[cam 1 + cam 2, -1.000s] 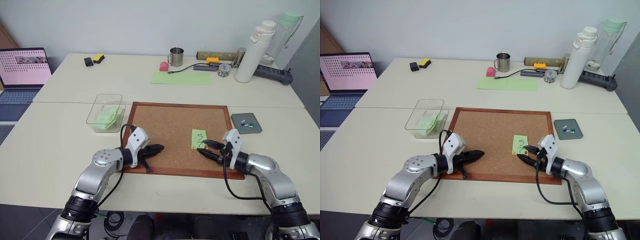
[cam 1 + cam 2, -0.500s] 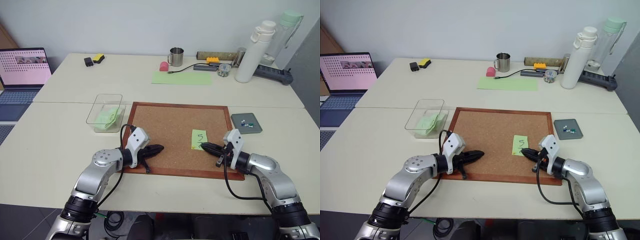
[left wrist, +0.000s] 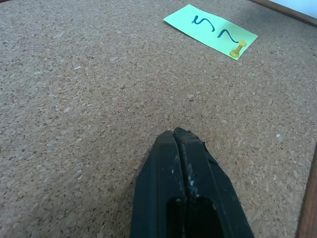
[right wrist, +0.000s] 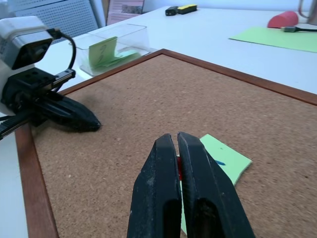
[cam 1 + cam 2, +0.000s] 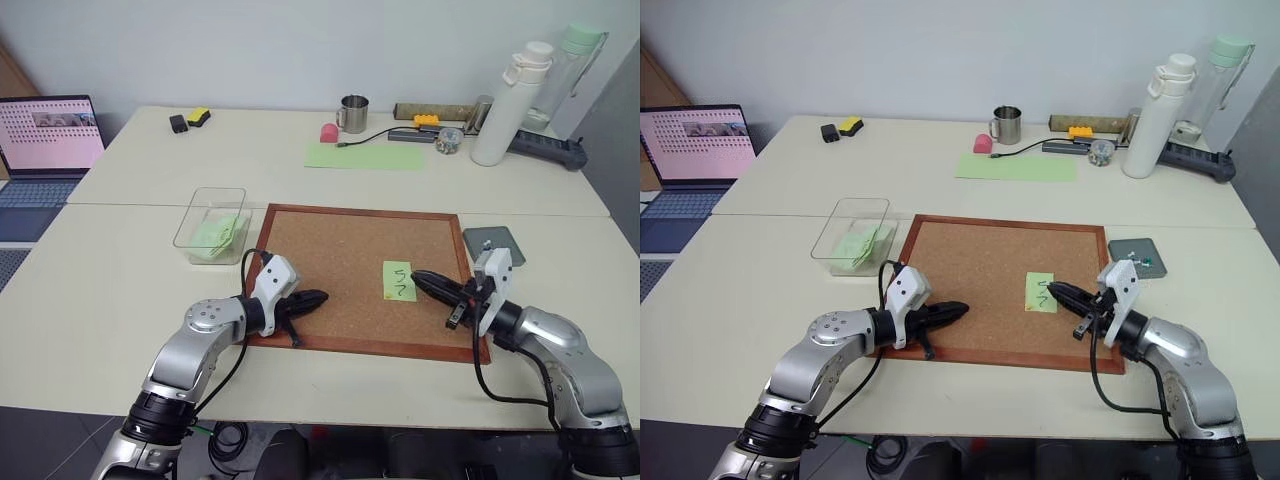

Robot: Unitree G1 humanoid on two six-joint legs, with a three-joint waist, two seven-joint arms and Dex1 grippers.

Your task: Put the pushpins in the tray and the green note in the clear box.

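Note:
The green note point(image 5: 398, 281) lies on the right part of the cork board point(image 5: 340, 250), with a yellow pushpin point(image 3: 238, 48) stuck in one corner. My right gripper point(image 5: 418, 277) hovers at the note's right edge, pointing left, shut on a red pushpin point(image 4: 178, 167) that shows as a sliver between its fingers. My right wrist hides the near part of the grey tray point(image 5: 490, 240), where a few pushpins point(image 5: 1147, 262) peek out. The clear box point(image 5: 212, 225), with green paper inside, sits left of the board. My left gripper point(image 5: 315, 297) rests shut and empty on the board's near left.
A laptop point(image 5: 45, 135) stands at the far left. Along the back of the table are a steel mug point(image 5: 352, 112), a large pale-green sheet point(image 5: 363, 155), a pink object point(image 5: 328, 132), a white bottle point(image 5: 508, 105) and a power strip point(image 5: 545, 148).
My right gripper closed at the note's near edge, then rose, now covering part of the tray. The left arm stayed still.

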